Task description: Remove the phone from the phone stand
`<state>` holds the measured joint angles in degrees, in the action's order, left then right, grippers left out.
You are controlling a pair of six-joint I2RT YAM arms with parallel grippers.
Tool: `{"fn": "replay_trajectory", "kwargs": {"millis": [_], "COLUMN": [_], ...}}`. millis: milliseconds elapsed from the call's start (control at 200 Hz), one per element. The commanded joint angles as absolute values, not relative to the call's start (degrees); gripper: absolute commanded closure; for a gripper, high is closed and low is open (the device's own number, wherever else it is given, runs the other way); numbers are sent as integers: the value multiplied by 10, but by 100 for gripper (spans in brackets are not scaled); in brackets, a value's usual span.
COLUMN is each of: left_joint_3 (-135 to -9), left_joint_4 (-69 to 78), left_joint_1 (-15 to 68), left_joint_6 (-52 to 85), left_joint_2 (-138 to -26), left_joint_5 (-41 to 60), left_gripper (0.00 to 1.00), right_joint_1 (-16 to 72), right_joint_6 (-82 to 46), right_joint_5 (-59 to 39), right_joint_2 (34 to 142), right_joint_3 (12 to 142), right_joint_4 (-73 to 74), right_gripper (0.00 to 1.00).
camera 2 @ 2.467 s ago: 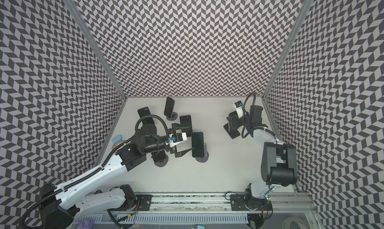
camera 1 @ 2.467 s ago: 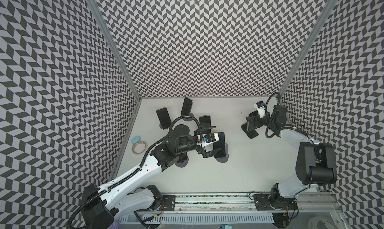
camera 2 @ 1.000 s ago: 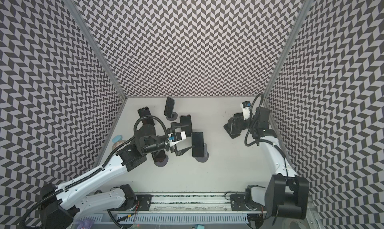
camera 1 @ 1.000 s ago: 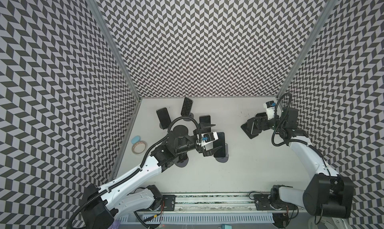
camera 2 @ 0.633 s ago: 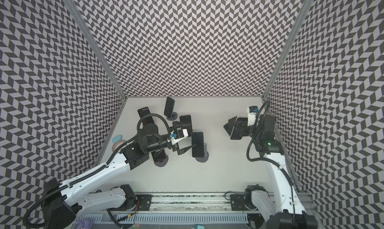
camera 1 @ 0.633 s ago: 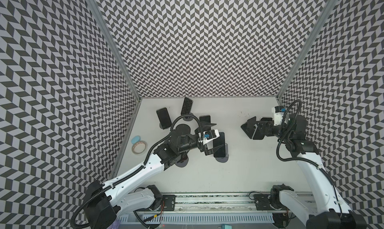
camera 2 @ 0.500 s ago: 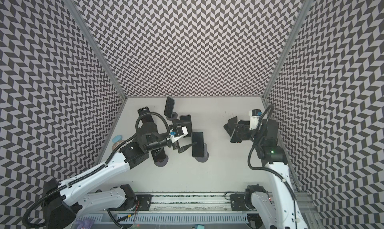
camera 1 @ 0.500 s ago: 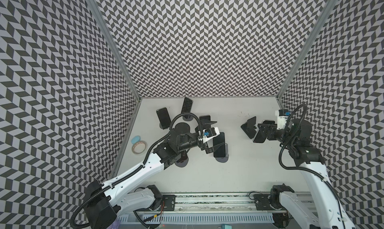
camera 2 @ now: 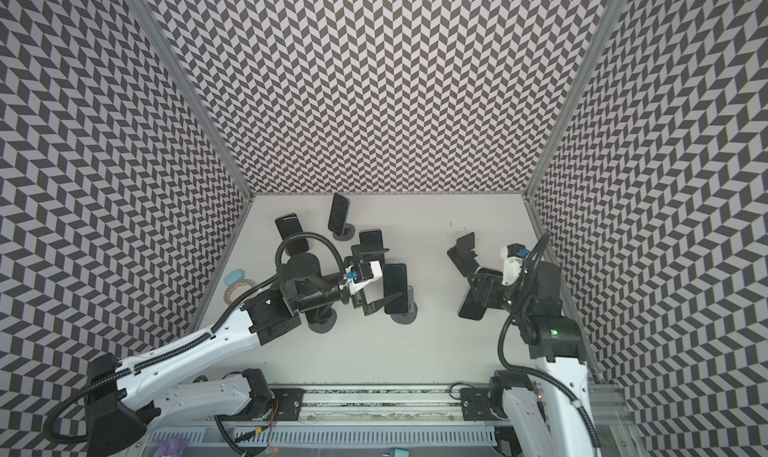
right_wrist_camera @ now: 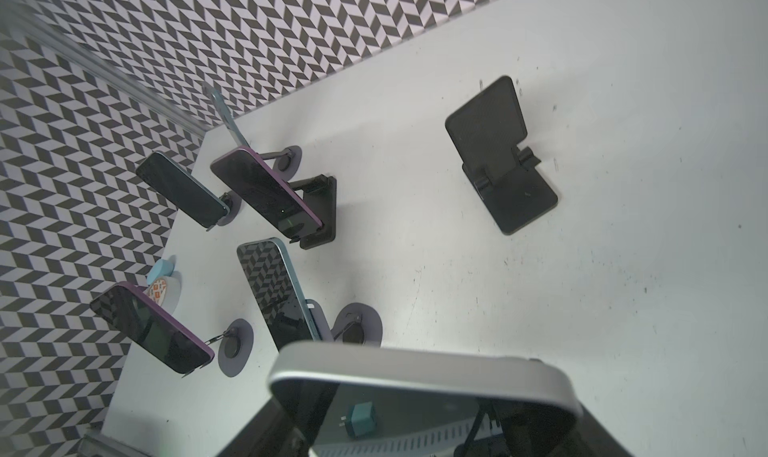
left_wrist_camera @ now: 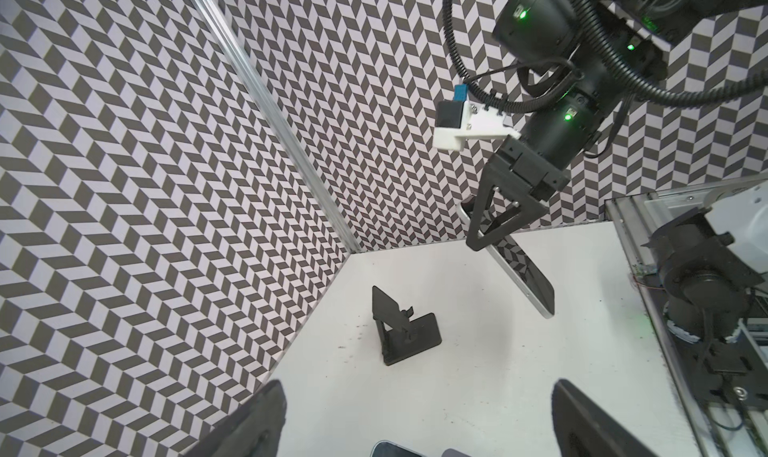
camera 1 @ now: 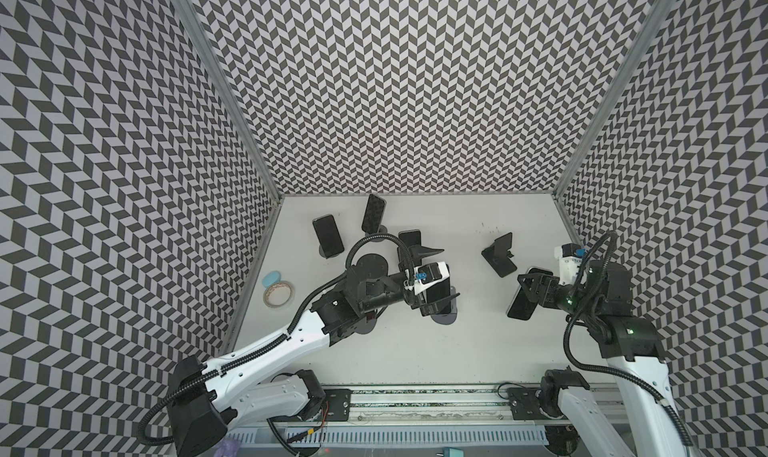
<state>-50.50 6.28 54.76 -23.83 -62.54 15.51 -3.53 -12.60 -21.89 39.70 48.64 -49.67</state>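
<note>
Top views, phone: in both top views the phone [camera 1: 518,309] [camera 2: 471,307] hangs tilted in the air, clear of the phone stand [camera 1: 498,256] [camera 2: 463,251] and at about 5 o'clock from it.
Top views, right gripper: the right gripper [camera 1: 530,286] [camera 2: 482,293] is clamped across the phone's upper part.
Top views, left gripper: the left gripper [camera 1: 446,273] [camera 2: 392,273] sits at 9 o'clock from the phone stand, well apart from it. Its jaws are spread wide, and a second phone [camera 2: 395,282] on a round stand [camera 2: 405,315] is at its fingertips.
Top views, bench: the bench [camera 1: 415,351] also carries a tape roll [camera 1: 278,295] at its 9 o'clock edge.
Top views, change: 2.5 s ago the phone leaned on the phone stand with the right gripper at it. Now the stand is bare and in the same spot. Half a second ago the phone was just beside the stand, and the gap has since widened toward 6 o'clock. The left gripper has barely shifted, and its jaws are as wide as before.
Left wrist, phone: the phone [left_wrist_camera: 523,276] slants above the bench in the right gripper [left_wrist_camera: 507,222], with the bare phone stand [left_wrist_camera: 405,326] to its lower left.
Left wrist, left gripper: its fingers [left_wrist_camera: 257,421] stand far apart.
Right wrist, phone: the phone's pale edge [right_wrist_camera: 424,372] fills the foreground.
Right wrist, bench: the empty phone stand [right_wrist_camera: 494,143] stands apart from the other phones [right_wrist_camera: 266,193] on their stands.
</note>
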Motion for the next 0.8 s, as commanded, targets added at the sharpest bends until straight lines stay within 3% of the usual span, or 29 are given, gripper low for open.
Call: {"fn": "replay_trajectory", "kwargs": {"millis": [0,250,796], "left_joint_3": [-525,-538,-533], "left_joint_4": [52,34,45], "left_joint_1": [584,637,645], "left_joint_6": [-208,-168,-49], "left_joint_2": [-623,-658,-688], "left_joint_5": [109,54,-45], "left_gripper": [0,0,0], "right_joint_1": [-31,-16,44], "right_joint_6": [-170,-182,-181], "right_joint_5": [-231,-225,-141], "right_joint_2": [412,436,518], "right_joint_3": [511,502,490], "right_joint_4": [-508,-541,-553], "right_gripper": [88,91,100]}}
